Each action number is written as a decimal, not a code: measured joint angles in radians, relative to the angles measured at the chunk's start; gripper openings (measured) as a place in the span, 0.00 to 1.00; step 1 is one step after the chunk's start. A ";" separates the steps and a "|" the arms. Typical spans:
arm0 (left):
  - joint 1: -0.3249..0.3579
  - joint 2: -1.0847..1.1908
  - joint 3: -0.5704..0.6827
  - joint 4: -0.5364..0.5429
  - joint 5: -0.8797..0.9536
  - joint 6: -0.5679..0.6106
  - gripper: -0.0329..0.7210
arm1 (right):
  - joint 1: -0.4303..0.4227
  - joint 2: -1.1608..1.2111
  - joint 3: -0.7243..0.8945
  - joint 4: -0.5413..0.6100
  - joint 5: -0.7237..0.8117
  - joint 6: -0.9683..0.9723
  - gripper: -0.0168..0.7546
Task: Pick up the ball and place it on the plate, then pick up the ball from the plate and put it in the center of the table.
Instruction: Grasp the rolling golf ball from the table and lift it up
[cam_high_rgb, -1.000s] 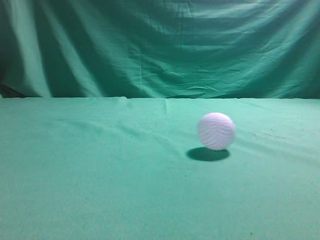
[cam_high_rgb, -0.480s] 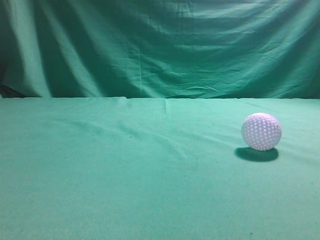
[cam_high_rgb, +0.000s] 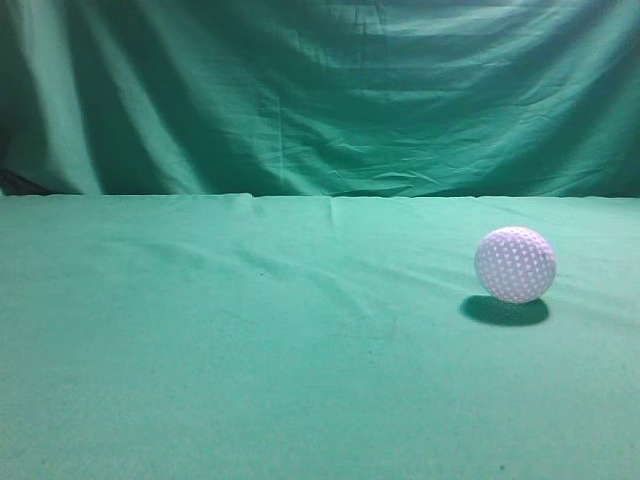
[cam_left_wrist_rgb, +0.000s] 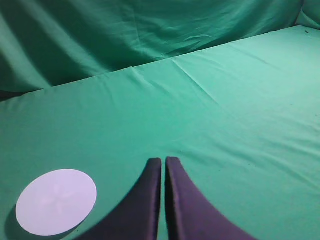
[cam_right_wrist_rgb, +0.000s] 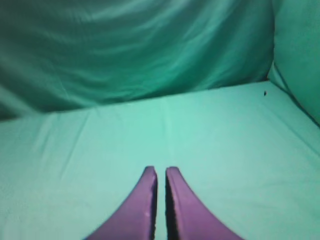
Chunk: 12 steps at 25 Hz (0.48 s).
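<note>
My left gripper (cam_left_wrist_rgb: 163, 161) shows in its wrist view as two dark, curved fingers pressed together, with only a thin slit between their tips and nothing held in them. It hangs above the wide flat table (cam_left_wrist_rgb: 240, 100) covered in slightly wrinkled green cloth. Low on the left of that same view, a flat, round white plate (cam_left_wrist_rgb: 56, 201) lies on the cloth, off to the left of my fingertips and apart from them; its face is bare. My right gripper (cam_right_wrist_rgb: 160, 171) looks much the same in its own wrist view: two dark purplish fingers drawn together at the tips, holding nothing, above bare green cloth. In the exterior view, the small white ball with the dimpled golf-ball surface (cam_high_rgb: 515, 264) sits on the table's green cloth on the right side of the scene, well away from the middle, with a dark shadow just under it and slightly to its left. Neither of my grippers appears in that exterior view, and the ball shows in neither wrist view, so I cannot tell how near it lies to either gripper. Behind the table hangs a darker green draped cloth backdrop (cam_high_rgb: 320, 90) in loose folds, meeting the table's far edge in a straight line.
</note>
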 joint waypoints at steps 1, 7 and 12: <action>0.000 0.000 0.000 0.002 0.000 0.003 0.04 | 0.022 0.038 -0.032 0.025 0.061 -0.077 0.08; 0.000 0.000 0.000 0.013 0.000 0.006 0.04 | 0.159 0.277 -0.170 0.053 0.344 -0.241 0.08; 0.000 0.000 0.000 0.019 0.000 0.007 0.04 | 0.368 0.459 -0.194 0.041 0.364 -0.252 0.08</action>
